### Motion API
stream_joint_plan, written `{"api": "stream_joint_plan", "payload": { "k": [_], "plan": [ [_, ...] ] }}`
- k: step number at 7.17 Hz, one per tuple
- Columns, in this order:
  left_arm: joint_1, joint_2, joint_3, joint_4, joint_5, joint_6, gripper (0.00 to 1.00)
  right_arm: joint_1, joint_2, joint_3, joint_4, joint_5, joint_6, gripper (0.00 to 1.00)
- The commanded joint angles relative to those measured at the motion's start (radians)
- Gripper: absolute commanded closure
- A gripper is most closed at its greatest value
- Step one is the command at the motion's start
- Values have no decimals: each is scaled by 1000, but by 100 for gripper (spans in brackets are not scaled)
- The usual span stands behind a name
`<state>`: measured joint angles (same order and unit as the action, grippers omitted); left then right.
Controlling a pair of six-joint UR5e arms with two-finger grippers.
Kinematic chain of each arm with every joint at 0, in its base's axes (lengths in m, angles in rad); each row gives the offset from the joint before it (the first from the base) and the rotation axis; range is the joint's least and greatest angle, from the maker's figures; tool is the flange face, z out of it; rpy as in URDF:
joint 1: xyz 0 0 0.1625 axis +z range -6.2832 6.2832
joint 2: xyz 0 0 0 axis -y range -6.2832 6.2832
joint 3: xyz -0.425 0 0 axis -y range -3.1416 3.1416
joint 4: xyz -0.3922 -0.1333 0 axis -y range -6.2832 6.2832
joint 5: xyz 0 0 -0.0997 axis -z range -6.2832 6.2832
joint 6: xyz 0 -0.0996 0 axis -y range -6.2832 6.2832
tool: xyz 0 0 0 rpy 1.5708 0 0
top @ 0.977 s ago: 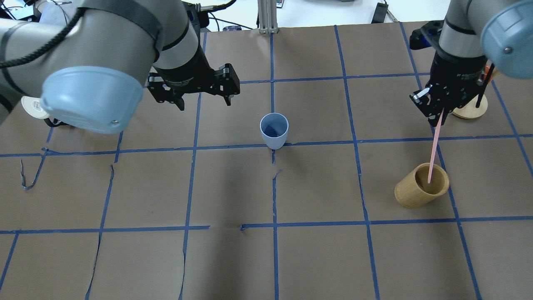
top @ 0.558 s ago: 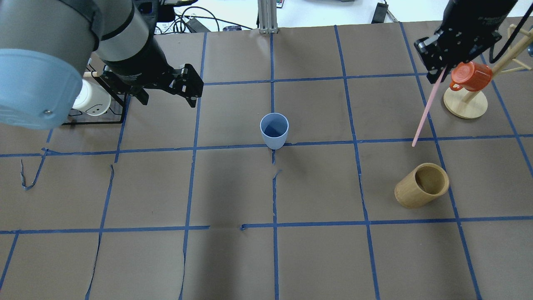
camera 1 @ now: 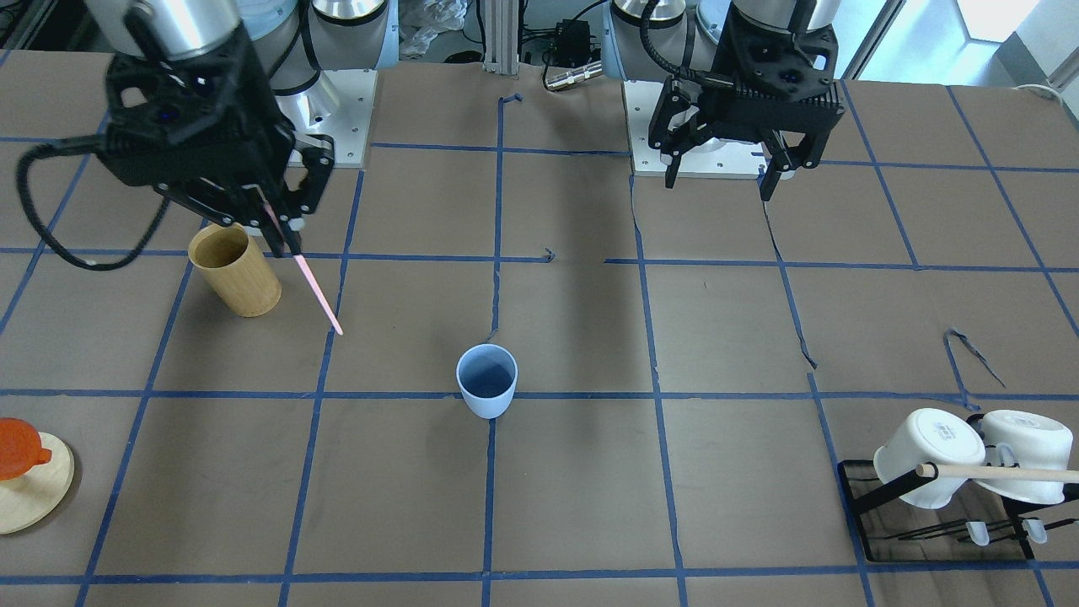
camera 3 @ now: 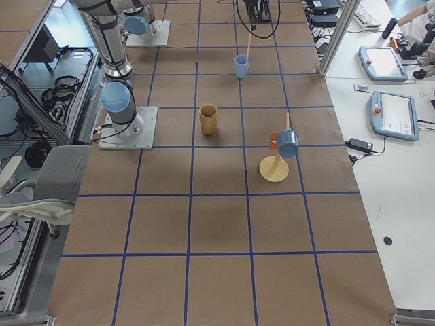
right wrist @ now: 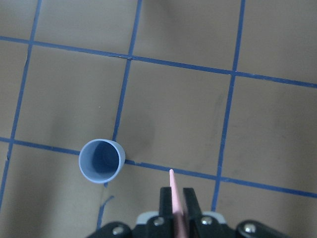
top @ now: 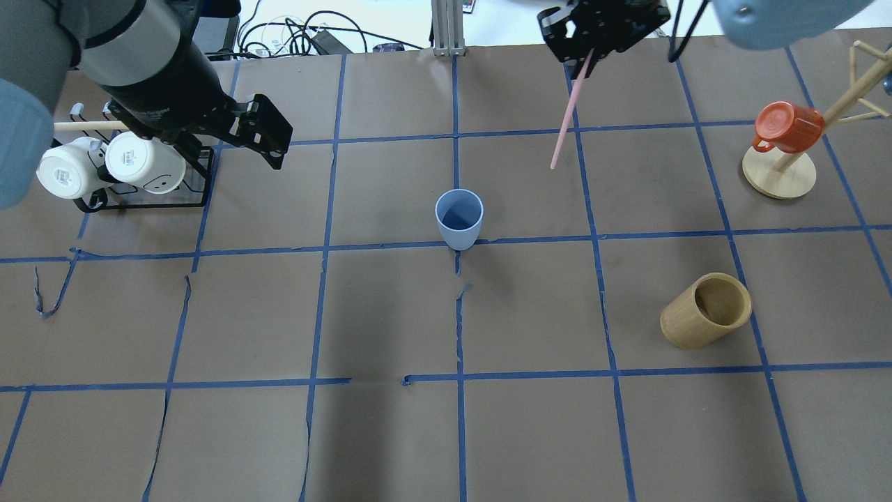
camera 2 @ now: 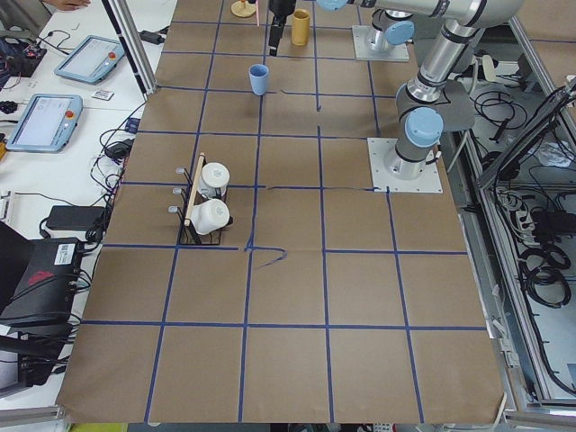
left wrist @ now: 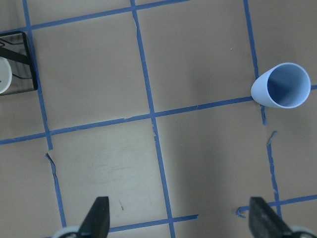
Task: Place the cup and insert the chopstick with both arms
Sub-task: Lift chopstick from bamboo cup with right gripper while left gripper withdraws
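R end effector (camera 1: 282,239) grips chopstick (camera 1: 317,292) aloft, L end effector (camera 1: 719,181) wide & empty; cup (camera 1: 486,384) upright on table (camera 1: 590,506).

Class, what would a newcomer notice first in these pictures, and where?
The thin pale-pink chopstick hangs slanted from the shut right tool, in the air beside the middle of the table. There stands the small light-blue plastic cup, upright and empty, the open left tool apart from it.

The table (top: 390,432) is covered in brown paper, marked into squares by blue tape lines (top: 313,314). Along its far side runs a white bench (camera 3: 408,224) carrying two touchscreen pendants (camera 3: 393,115). Behind the opposite side, a grey chair (camera 3: 47,180) stands near loose black cables (camera 3: 37,146).
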<state>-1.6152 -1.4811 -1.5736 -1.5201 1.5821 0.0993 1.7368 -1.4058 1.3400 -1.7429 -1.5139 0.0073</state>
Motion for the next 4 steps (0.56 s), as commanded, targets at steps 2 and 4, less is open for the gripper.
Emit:
{"api": "stream_joint_plan", "payload": {
  "k": [2, 4],
  "plan": [
    [14, 4, 1, 5, -8, -15, 0, 156, 71, -2, -89, -29, 186, 100],
    [14, 4, 0, 5, -11, -17, 0, 188, 116, 2, -128, -49, 221, 100]
  ]
}}
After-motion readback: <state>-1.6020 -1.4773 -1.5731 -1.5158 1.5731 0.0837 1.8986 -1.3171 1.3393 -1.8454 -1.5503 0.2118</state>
